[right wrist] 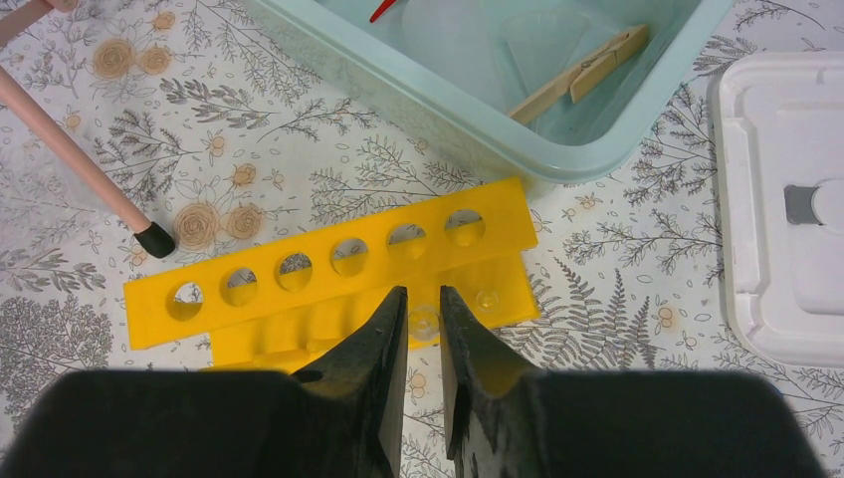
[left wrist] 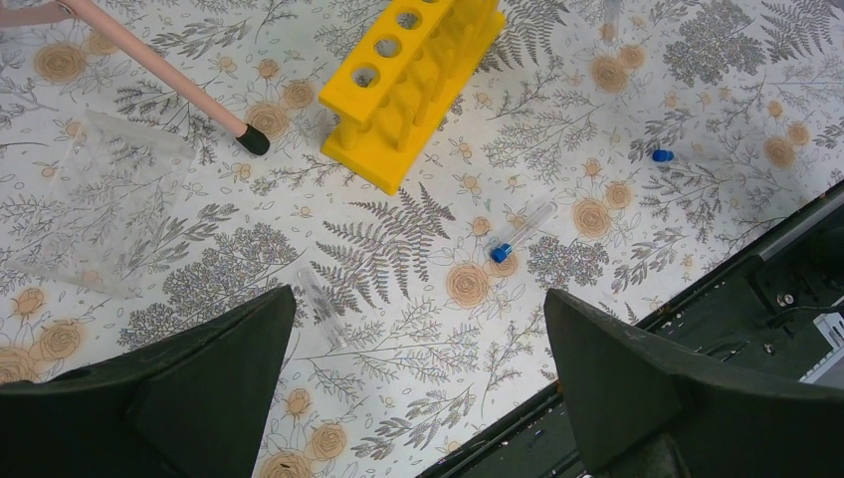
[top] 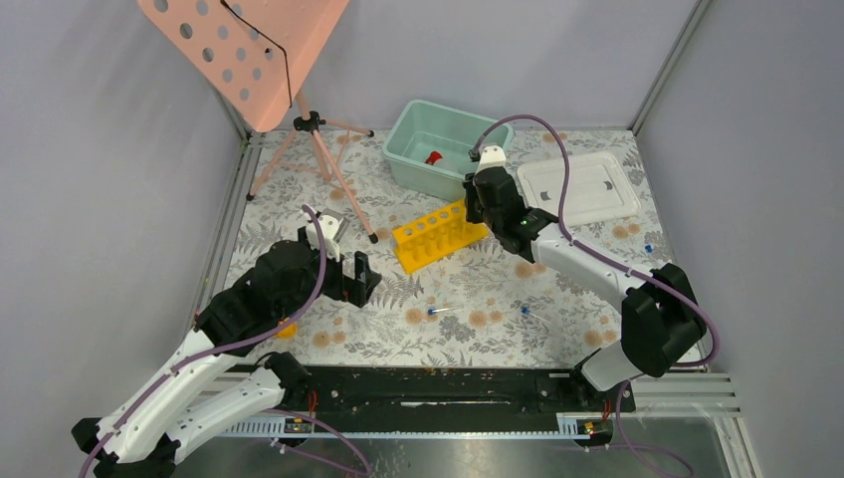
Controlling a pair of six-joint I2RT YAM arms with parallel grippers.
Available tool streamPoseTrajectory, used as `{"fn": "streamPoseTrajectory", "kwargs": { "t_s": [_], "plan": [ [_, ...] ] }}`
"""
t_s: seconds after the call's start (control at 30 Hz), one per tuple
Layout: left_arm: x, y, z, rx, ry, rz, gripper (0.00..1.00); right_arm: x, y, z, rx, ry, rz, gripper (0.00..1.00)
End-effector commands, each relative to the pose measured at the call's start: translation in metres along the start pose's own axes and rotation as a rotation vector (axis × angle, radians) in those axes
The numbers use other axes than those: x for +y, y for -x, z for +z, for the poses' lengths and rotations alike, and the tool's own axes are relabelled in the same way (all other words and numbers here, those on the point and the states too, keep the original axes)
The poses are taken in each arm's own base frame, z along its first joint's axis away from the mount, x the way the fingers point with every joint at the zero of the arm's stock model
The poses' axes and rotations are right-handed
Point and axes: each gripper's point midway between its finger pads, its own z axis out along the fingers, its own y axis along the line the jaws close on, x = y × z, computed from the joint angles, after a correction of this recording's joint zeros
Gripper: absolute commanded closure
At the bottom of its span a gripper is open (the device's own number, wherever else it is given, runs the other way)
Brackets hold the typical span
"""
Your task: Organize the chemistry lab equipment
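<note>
The yellow plastic test-tube rack with a row of six holes [top: 430, 239] stands on the floral-patterned bench [top: 478, 334], just in front of the pale teal plastic bin [top: 398, 149]. The right gripper [right wrist: 423, 301] hovers over the rack's right end. Its jaws are drawn close together with only a narrow gap. A small clear round shape shows in that gap against the rack's lower tier, but I cannot tell whether it is pinched.

The left gripper [left wrist: 418, 299] hangs above bare bench with its jaws spread wide and nothing between them. It is well apart from the rack.

A tiny clear blue-capped tube [left wrist: 520, 231] lies on its side near the middle of the bench. A second tube [top: 525, 311] lies to its right and a third tube [top: 649, 247] lies near the right edge.

The red cap of the small translucent white bottle [top: 433, 157] shows inside the bin, where a wooden clothes peg [right wrist: 582, 75] also lies.

A flat white plastic lid [top: 579, 187] rests just right of the bin. The pink perforated stand on a tripod [top: 244, 50] stands at the far left, and a clear square plastic container [left wrist: 95, 204] sits near its feet.
</note>
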Motion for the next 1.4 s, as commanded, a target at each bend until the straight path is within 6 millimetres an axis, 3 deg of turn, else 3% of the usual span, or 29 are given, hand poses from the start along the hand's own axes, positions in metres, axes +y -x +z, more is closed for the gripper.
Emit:
{"fn": "streamPoseTrajectory", "kwargs": {
  "t_s": [0.0,0.7,0.87,1.03,1.2,1.37],
  "plan": [
    [0.002,0.012,0.001,-0.05,0.012,0.011,0.01,-0.001,0.005,0.002,-0.021,-0.001,-0.01,0.81],
    [0.002,0.011,0.001,-0.047,0.014,0.013,0.01,0.001,-0.022,0.017,0.044,-0.006,-0.038,0.8],
    [0.004,0.01,0.002,-0.044,0.024,0.013,0.01,0.003,-0.025,0.018,0.066,-0.001,-0.037,0.71],
    [0.016,0.01,0.003,-0.046,0.094,0.001,0.01,0.005,-0.016,0.001,0.073,0.013,-0.021,0.61],
    [0.029,0.008,0.008,-0.037,0.185,-0.041,0.01,0.004,-0.01,-0.025,0.081,0.027,0.026,0.58],
    [0.055,-0.018,0.023,0.072,0.375,-0.12,0.03,0.004,-0.007,-0.057,0.068,0.074,0.083,0.58]
  ]
}}
